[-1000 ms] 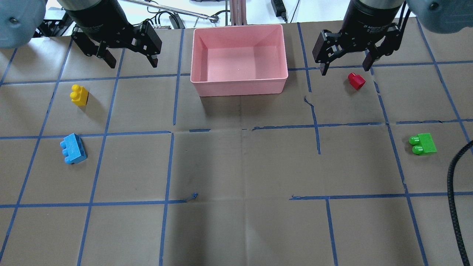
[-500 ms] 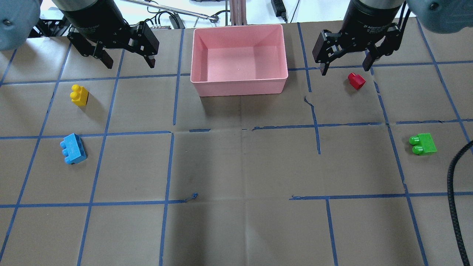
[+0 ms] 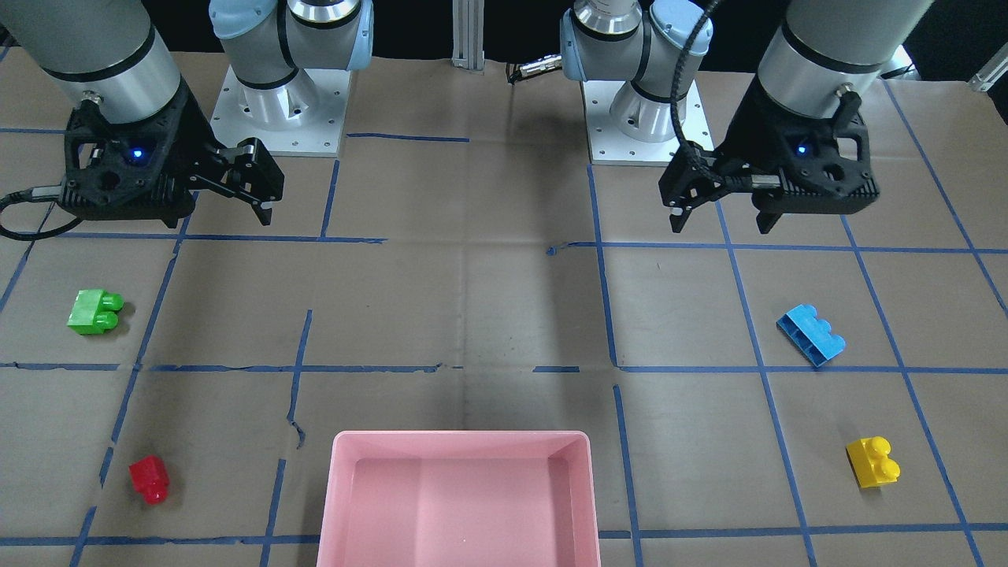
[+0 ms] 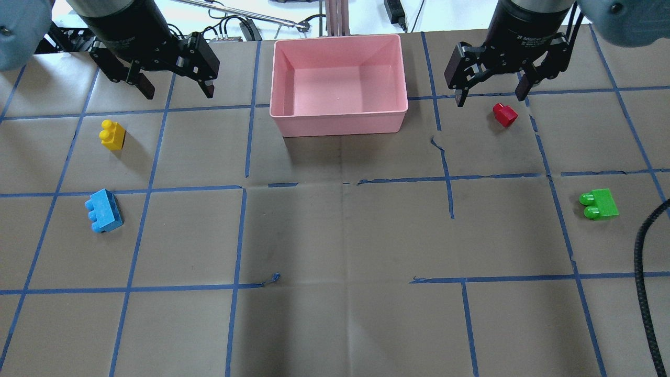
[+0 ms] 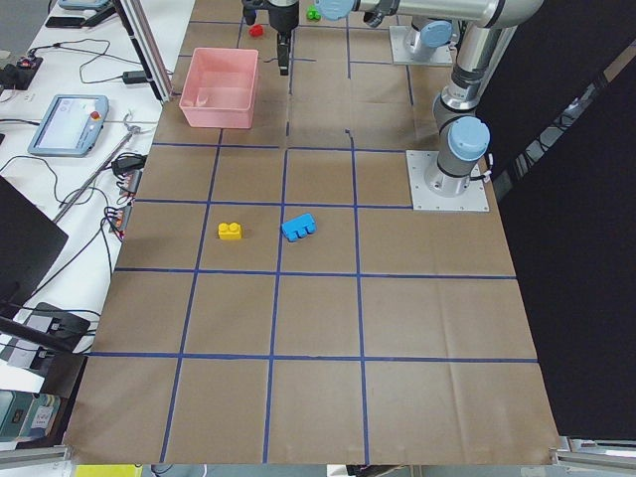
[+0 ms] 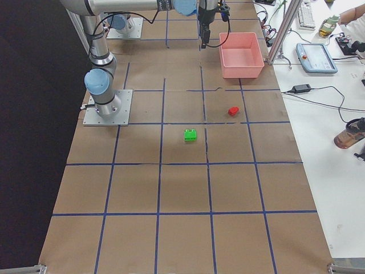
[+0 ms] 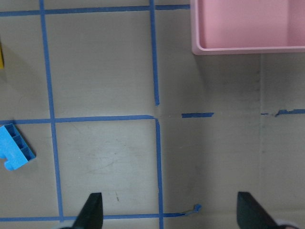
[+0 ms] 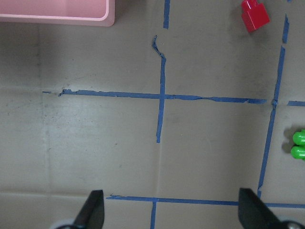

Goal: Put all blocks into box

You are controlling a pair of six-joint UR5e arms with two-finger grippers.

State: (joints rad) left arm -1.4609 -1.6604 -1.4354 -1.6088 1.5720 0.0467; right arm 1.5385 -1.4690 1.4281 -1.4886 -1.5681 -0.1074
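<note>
1. The left gripper hangs in the upper left of the overhead view. Its jaws are spread wide and it grips nothing. In its wrist view the two fingertips stand at the bottom corners of the frame, over the brown paper.
2. The right gripper hangs in the upper right of the overhead view. It too is spread wide and grips nothing.
3. The red block lies on the table in the upper right of the overhead view, just below the gap between the right gripper's fingers. In the front-facing view it sits at the lower left, well apart from that gripper.
4. The green block lies at mid-height near the right edge of the overhead view. It is on its side, with its two studs pointing toward the frame's left.
5. The yellow block lies at the left of the overhead view, below the left gripper. It touches nothing.
6. The blue block lies lower down on the same left side, apart from the yellow one.
7. The box stands at the top centre of the overhead view, between the two grippers. All four blocks lie outside it.
8. The table is covered in brown paper marked with a grid of blue tape. A black cable curves along the lower right edge.
</note>
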